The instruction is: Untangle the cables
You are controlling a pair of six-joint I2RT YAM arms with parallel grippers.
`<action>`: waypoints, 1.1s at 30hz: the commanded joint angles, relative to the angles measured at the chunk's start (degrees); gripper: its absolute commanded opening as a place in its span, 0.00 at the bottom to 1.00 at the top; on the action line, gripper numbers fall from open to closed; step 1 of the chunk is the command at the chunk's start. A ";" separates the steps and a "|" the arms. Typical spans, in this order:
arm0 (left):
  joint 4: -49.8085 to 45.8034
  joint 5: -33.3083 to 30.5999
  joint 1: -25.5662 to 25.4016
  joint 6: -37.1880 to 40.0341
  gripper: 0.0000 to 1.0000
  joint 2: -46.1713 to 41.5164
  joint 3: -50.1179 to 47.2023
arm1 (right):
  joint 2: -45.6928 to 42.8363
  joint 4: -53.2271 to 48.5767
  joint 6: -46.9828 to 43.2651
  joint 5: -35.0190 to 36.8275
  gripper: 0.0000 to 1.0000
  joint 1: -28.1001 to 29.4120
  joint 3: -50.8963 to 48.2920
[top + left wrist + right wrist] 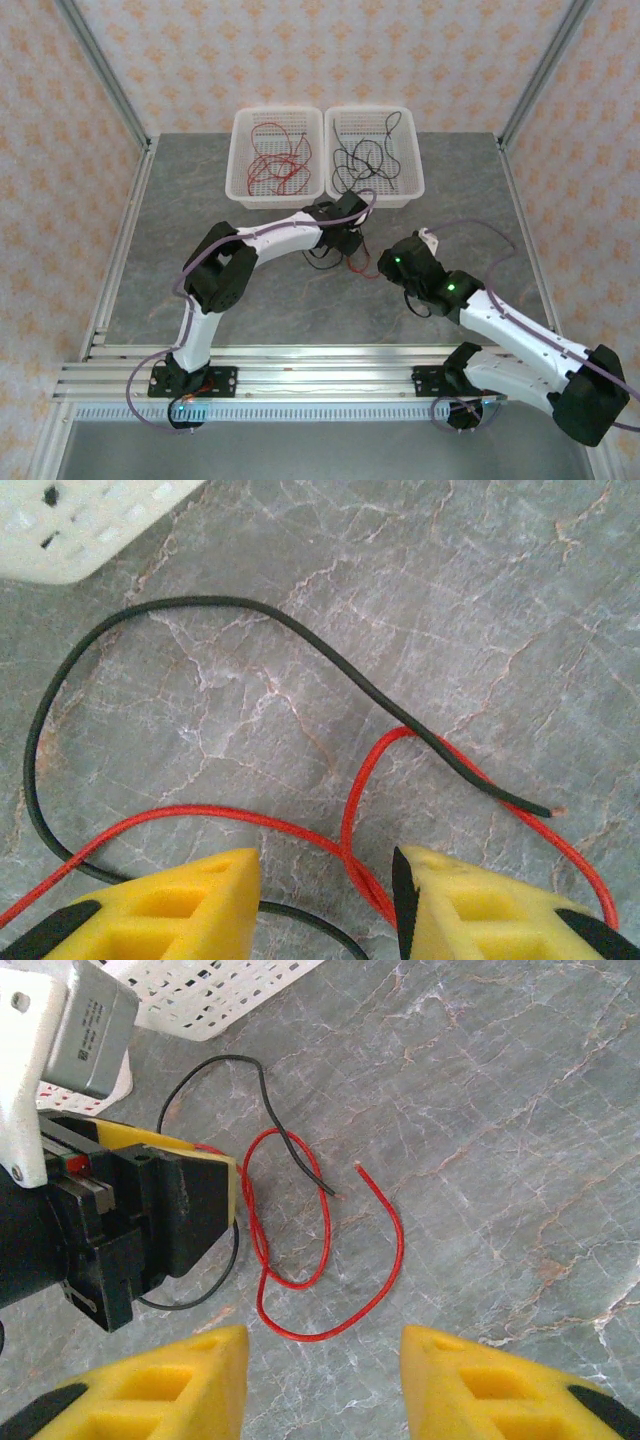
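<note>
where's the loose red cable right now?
Right wrist view: the red cable lies looped on the grey table, beside the left gripper, with the black cable crossing its upper loop.

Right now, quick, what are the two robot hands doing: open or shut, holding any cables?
Left gripper: open, a red cable runs between its jaws, not gripped.
Right gripper: open, holding nothing.

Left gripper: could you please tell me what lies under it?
A red cable and a black cable pass between the left gripper's open fingers; further back its body covers them.
</note>
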 commanded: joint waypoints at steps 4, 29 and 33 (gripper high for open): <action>-1.99 0.84 -0.25 1.86 0.42 2.89 2.74 | -0.05 0.56 -0.97 0.32 0.43 -0.31 -0.52; 7.15 -1.01 -1.91 -1.42 0.00 -6.08 -3.97 | -3.00 0.78 -1.60 0.51 0.43 -0.31 -1.64; 7.28 -1.09 -2.57 -4.79 0.00 -15.39 -5.45 | -2.63 4.32 -4.23 -0.71 0.44 -0.31 -1.73</action>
